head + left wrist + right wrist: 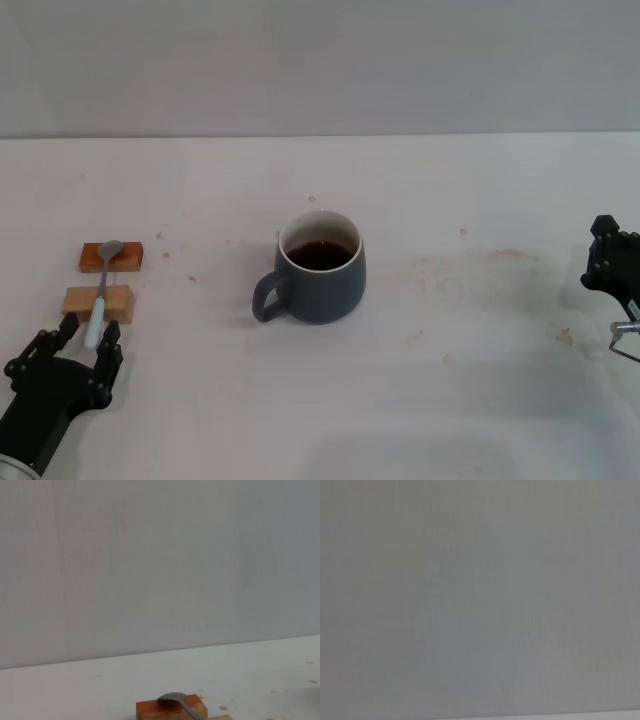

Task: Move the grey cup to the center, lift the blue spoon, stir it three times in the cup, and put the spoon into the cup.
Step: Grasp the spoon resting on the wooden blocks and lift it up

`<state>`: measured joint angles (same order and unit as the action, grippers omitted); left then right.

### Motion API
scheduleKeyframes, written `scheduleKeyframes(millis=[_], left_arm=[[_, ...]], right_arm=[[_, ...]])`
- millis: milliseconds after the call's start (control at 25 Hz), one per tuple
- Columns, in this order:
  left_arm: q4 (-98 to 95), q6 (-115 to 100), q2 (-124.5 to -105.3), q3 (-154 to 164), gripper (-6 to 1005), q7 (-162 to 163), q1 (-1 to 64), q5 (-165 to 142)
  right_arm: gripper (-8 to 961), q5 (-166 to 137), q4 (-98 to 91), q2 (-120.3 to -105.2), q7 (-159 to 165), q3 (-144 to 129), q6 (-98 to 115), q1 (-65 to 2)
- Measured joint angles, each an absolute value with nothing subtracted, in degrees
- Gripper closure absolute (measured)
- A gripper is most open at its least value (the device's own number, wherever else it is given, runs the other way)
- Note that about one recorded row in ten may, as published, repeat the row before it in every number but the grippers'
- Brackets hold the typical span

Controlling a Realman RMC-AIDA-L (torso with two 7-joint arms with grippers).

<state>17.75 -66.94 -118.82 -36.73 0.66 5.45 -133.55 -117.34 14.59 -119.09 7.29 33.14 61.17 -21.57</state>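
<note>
We see only part of the right gripper point(612, 262), which the head view's right edge cuts off, so we cannot tell how its fingers stand. The left arm runs out of that view at the lower left corner. The spoon point(100, 291) has the tip of its handle between the fingers of the left gripper point(86, 346), and we cannot tell whether they touch it. In the left wrist view the lower edge cuts off the spoon point(179, 703) past its bowl and neck, and most of the wooden block point(150, 710) under it. That view shows none of the gripper's own fingers. The right wrist view shows only a plain grey wall point(480, 595) and a thin pale strip along its lower edge that we cannot identify.
</note>
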Motion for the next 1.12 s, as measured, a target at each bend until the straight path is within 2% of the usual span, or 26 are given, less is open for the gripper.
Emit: scheduleKeyframes(millis=[120, 640, 1120], left_arm=[[17.75, -66.74, -118.83, -36.77, 524, 0.7, 5.46, -133.44], [17.75, -66.51, -118.83, -36.67, 533, 0.68, 5.91, -133.41], [17.75, -65.69, -118.83, -36.74, 585, 0.61, 6.24, -133.42]], right_arm=[[954, -117.34, 14.59, -119.09, 7.29, 33.13, 61.17, -21.59], [954, -117.33, 14.59, -119.09, 7.29, 33.08, 61.52, -21.49], [954, -117.33, 14.59, -119.09, 7.29, 33.1, 61.68, -21.29]])
